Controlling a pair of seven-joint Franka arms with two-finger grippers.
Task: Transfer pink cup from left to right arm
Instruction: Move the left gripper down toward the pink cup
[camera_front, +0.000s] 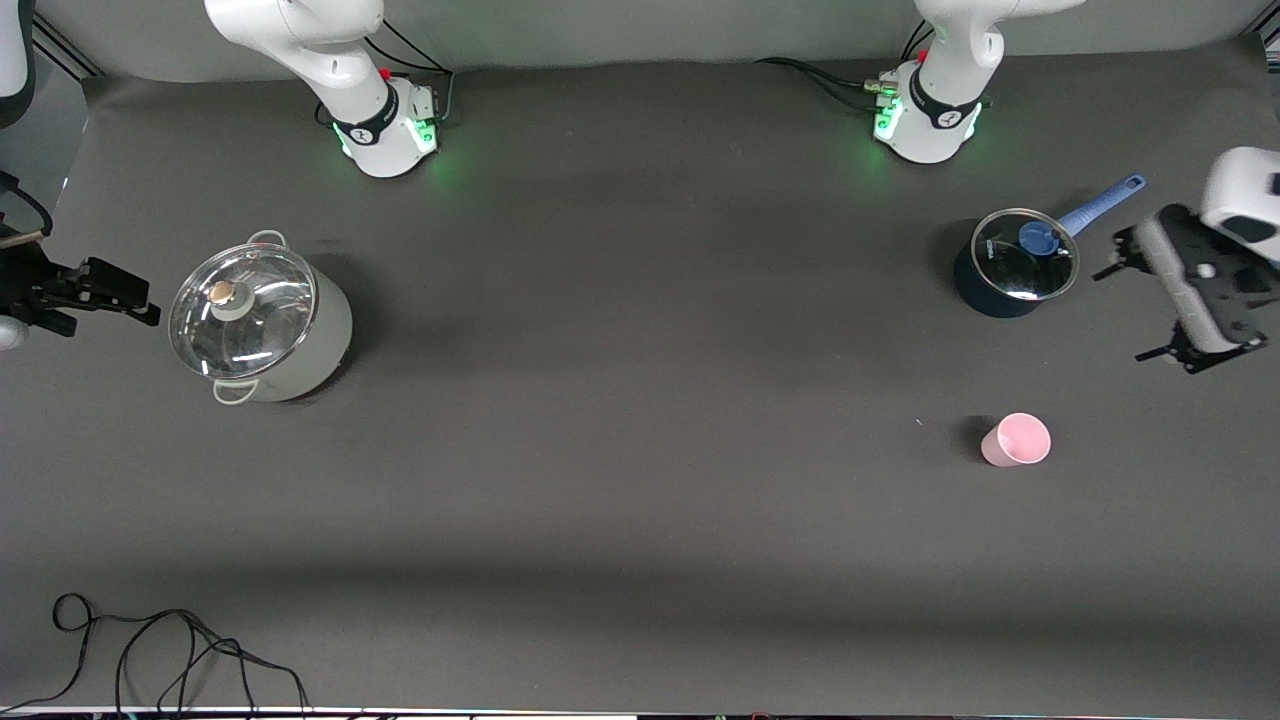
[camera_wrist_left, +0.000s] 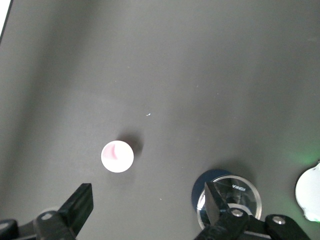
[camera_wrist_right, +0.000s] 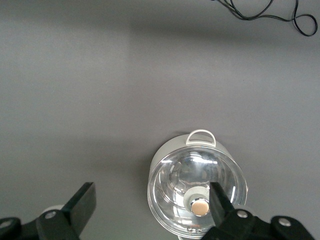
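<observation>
Nearest you, a thin black cable lies in loose loops on the table, at the camera-side edge toward the right arm's end. You have a dark, matte, cloth-like table surface with faint creases.

Next up the table: the pink cup, a small plain pale-pink tapered tumbler, no handle, standing upright with its open mouth up. It sits alone toward the left arm's end, nearer the camera than the blue saucepan. In the left wrist view the cup shows as a pale round rim with a pink inner wall, nothing touching it.

Saucepan: dark blue body, round glass lid with blue knob, long lighter-blue handle pointing away from the camera. Well apart from the cup.

Toward the right arm's end stands a larger pale metal pot: two loop handles, domed glass lid, tan knob. Shiny lid, smooth sides.

Left hand hangs in the air over the table's edge at the left arm's end, beside the saucepan. Its black fingers stand wide apart and hold nothing.

Right hand hangs over the table's edge at the right arm's end, beside the metal pot. Its fingers are spread wide too, with nothing between them.

You have broad bare table between the two pots and around the cup.
</observation>
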